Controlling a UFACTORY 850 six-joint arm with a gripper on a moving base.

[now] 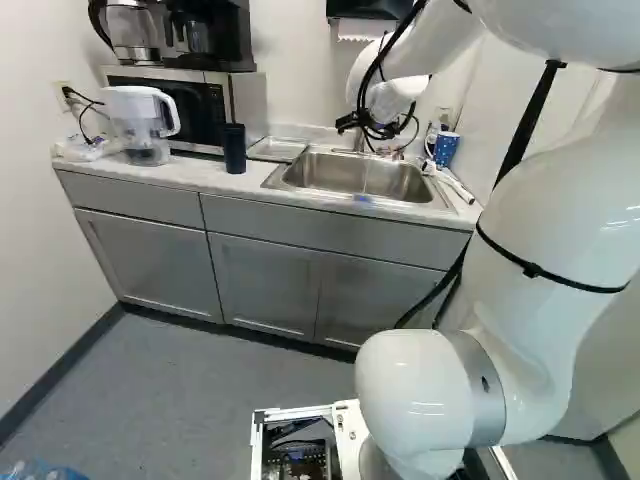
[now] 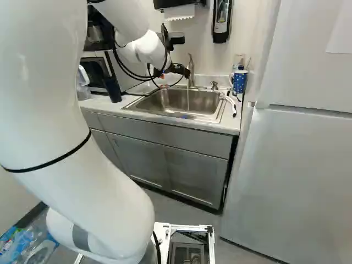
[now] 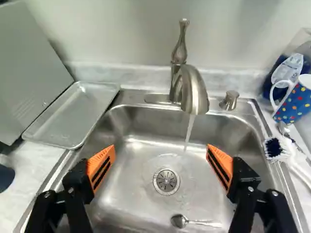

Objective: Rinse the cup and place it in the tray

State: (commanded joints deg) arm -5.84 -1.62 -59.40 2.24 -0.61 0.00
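Observation:
Above the sink (image 2: 203,102) my gripper (image 2: 180,69) is held near the running faucet (image 2: 191,69). In the wrist view the gripper (image 3: 161,158) is open, its orange pads wide apart with only the basin below. A metal tray (image 3: 73,116) lies on the counter beside the sink. The dark cup (image 1: 234,148) stands upright on the counter on the tray's other side; only its edge shows in the wrist view. A blue dotted mug (image 3: 295,103) is across the sink from the tray.
Water falls from the spout (image 3: 194,94) into the basin, where a spoon (image 3: 180,221) lies. A brush (image 3: 279,148) rests on the sink's edge by the mug. A microwave (image 1: 200,105) and pitcher (image 1: 140,120) stand beyond the dark cup; a fridge (image 2: 297,165) is at the right.

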